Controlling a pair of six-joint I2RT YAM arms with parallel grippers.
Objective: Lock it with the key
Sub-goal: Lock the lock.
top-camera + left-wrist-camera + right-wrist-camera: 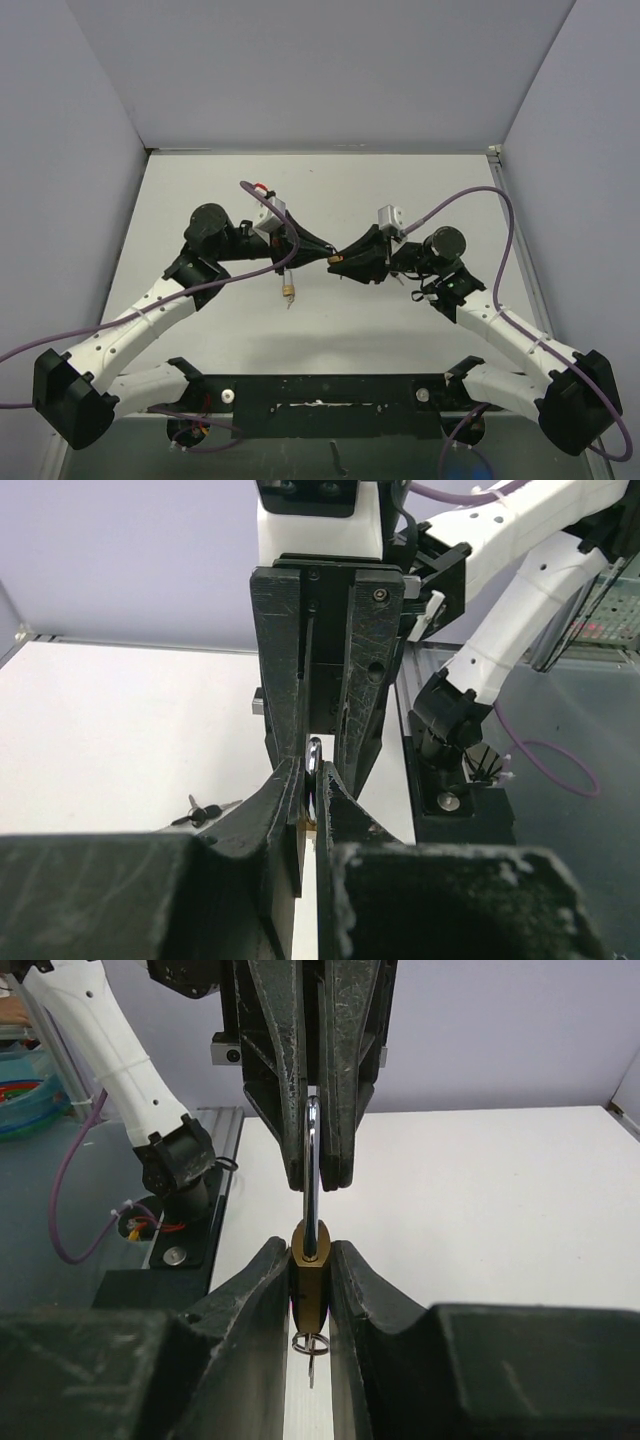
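Both grippers meet above the middle of the table. My right gripper [311, 1252] is shut on the brass body of the padlock [311, 1285], one finger on each side. The steel shackle [312, 1150] rises from the body into my left gripper [321, 1182], which is shut on it. In the left wrist view the shackle [315, 757] shows as a sliver between my left fingers [285, 800]. A key ring [310, 1343] with a thin key hangs under the padlock; I cannot tell whether a key sits in the keyhole. From above, the padlock [335, 259] shows only as a brass speck.
A small dark bunch of keys [205, 810] lies on the white table [500, 1190] beside the grippers. A small brass-coloured item [288, 290] sits below the left wrist. Purple cables [480, 195] loop over both arms. The black base frame [330, 390] runs along the near edge.
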